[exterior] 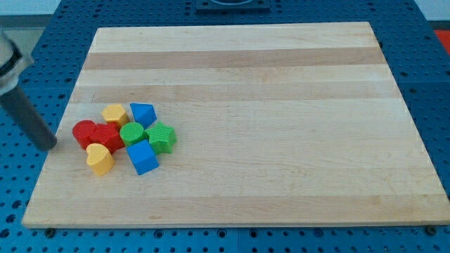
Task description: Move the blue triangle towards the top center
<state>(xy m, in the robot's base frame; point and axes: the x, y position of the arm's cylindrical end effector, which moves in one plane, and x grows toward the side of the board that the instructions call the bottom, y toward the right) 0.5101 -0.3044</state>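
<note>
The blue triangle [143,113] lies on the wooden board [267,84] at the left, at the top right of a tight cluster of blocks. It touches the yellow block [114,114] on its left and the green round block [131,133] below it. My tip [49,144] is at the board's left edge, left of the cluster. It is nearest the red blocks [96,135] and well left of the blue triangle.
The cluster also holds a green star-like block [162,137], a blue cube [143,157] and a yellow heart-shaped block [100,159]. A blue perforated table surrounds the board.
</note>
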